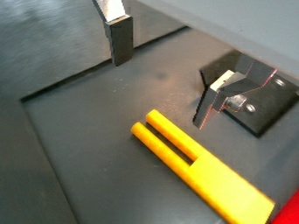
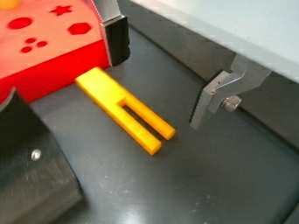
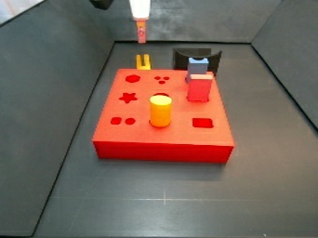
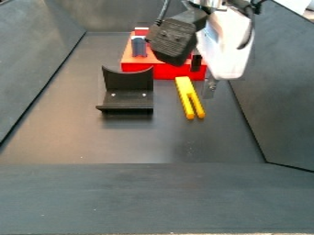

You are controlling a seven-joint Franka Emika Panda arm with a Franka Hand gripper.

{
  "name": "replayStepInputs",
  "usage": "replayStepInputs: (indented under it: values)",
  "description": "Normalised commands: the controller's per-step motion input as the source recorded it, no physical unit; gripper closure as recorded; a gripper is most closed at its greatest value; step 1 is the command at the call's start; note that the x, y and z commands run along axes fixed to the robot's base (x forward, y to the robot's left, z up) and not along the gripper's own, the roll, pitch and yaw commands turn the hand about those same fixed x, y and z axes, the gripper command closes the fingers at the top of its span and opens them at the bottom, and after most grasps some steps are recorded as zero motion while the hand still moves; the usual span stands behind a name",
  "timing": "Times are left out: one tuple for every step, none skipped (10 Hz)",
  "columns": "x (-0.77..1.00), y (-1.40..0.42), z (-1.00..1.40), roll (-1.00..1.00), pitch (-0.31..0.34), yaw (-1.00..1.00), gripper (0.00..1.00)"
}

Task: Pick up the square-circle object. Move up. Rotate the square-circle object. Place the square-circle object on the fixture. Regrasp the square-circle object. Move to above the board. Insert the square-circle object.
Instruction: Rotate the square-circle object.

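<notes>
Square-circle object (image 2: 124,109): slotted, beneath gripper (image 2: 163,74)

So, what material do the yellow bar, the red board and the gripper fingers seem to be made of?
The square-circle object looks like matte plastic: even yellow, no grain. The board also looks like plastic, uniformly red with cleanly cut holes. The fingers of the gripper, above the floor beside the bar, look like bare metal with dark pads, perhaps rubber.

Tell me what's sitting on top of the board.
On the board: a yellow-orange cylinder, a red cuboid, a blue-grey piece. Holes beneath them are hidden. The claw hovers behind.
</notes>
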Motion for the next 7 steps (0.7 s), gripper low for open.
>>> replayStepInputs:
  values:
    - [0.04, 0.0, -0.04, 0.0, -0.002, 1.0, 0.0]
    - [0.04, 0.0, -0.04, 0.0, -0.002, 1.0, 0.0]
    - [0.04, 0.0, -0.04, 0.0, -0.002, 1.0, 0.0]
    - [0.04, 0.0, -0.04, 0.0, -0.003, 1.0, 0.0]
    - [0.04, 0.0, -0.04, 0.0, -0.003, 1.0, 0.0]
    - [0.04, 0.0, -0.04, 0.0, -0.003, 1.0, 0.0]
    - [0.04, 0.0, -0.04, 0.0, -0.003, 1.0, 0.0]
